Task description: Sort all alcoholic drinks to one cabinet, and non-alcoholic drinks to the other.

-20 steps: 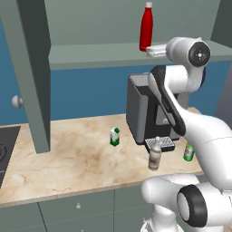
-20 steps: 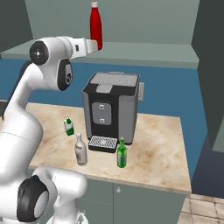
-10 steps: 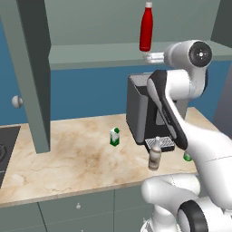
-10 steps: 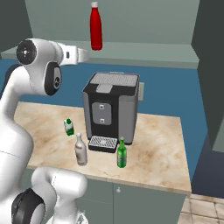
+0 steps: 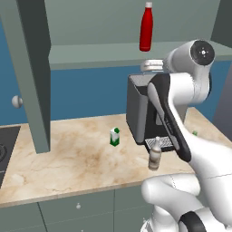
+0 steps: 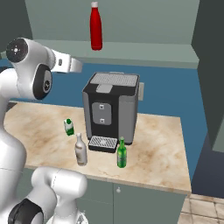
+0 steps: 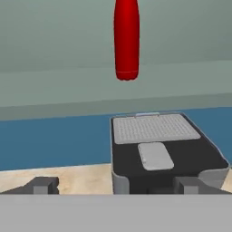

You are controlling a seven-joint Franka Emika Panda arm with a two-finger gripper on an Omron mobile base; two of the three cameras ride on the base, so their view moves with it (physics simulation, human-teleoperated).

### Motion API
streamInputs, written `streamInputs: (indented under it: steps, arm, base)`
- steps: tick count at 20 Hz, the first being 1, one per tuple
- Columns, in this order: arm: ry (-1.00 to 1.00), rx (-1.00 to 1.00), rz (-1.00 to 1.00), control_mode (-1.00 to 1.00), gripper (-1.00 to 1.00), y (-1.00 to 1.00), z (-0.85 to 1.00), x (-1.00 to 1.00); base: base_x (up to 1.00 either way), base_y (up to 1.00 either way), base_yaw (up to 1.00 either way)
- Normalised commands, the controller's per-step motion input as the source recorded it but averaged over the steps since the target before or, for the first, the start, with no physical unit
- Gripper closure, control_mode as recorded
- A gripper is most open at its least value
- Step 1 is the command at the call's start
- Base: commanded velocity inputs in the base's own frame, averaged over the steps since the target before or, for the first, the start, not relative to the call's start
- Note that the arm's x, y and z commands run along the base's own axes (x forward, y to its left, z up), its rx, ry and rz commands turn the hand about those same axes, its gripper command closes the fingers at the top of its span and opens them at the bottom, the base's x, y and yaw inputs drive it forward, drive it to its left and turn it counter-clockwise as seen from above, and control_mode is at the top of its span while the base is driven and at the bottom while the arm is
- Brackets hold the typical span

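No writing is readable on any label — the red bottle (image 6: 96,26) stands upright on the open cabinet (image 6: 131,50) shelf, cap up; the gripper (image 7: 115,186) hangs wide open, empty, above the coffee machine (image 6: 111,109)

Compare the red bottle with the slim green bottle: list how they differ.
The red bottle stands inside the open cabinet; the green bottle stands on the counter by the coffee machine. The red bottle is opaque with a white cap; the green bottle looks like glass and bears a pale label. The red bottle is taller. Both are upright.
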Motion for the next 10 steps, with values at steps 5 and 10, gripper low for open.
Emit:
streamInputs:
  steps: [5,10]
  arm:
    - [0.11,0.00,0.00,-1.00,-1.00,0.23,-0.50,-0.04]
    - [0.17,0.00,0.00,-1.00,-1.00,0.14,-0.36,-0.01]
  base:
    - [0.00,0.00,0.00]
    - [0.00,0.00,0.00]
